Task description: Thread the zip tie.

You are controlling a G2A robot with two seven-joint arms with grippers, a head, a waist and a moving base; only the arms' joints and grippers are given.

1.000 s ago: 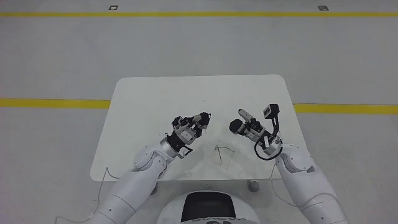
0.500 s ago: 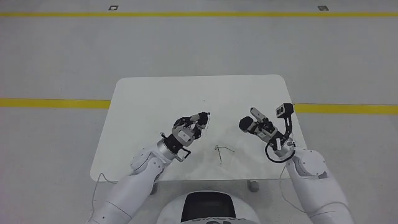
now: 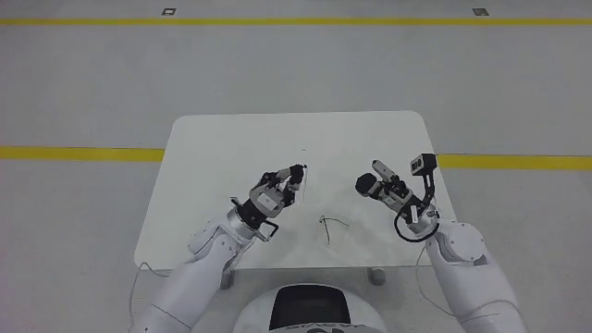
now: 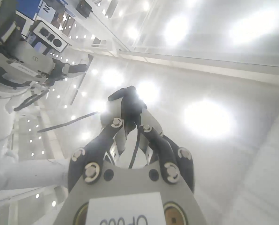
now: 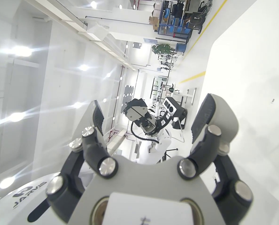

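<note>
Now the zip tie (image 3: 303, 169) is up in the air over the middle of the tabletop (image 3: 231, 148). It is pinched in the left tool (image 3: 294, 174), whose fingers are closed on it, and its strap sticks out sideways. Over the last second the right tool (image 3: 372, 176) has drawn back to the right. It sits wide open and empty, so only one tool holds the tie; I cannot tell whether it is threaded. Both forearms are raised, with the tools tilted upward and facing each other.
</note>
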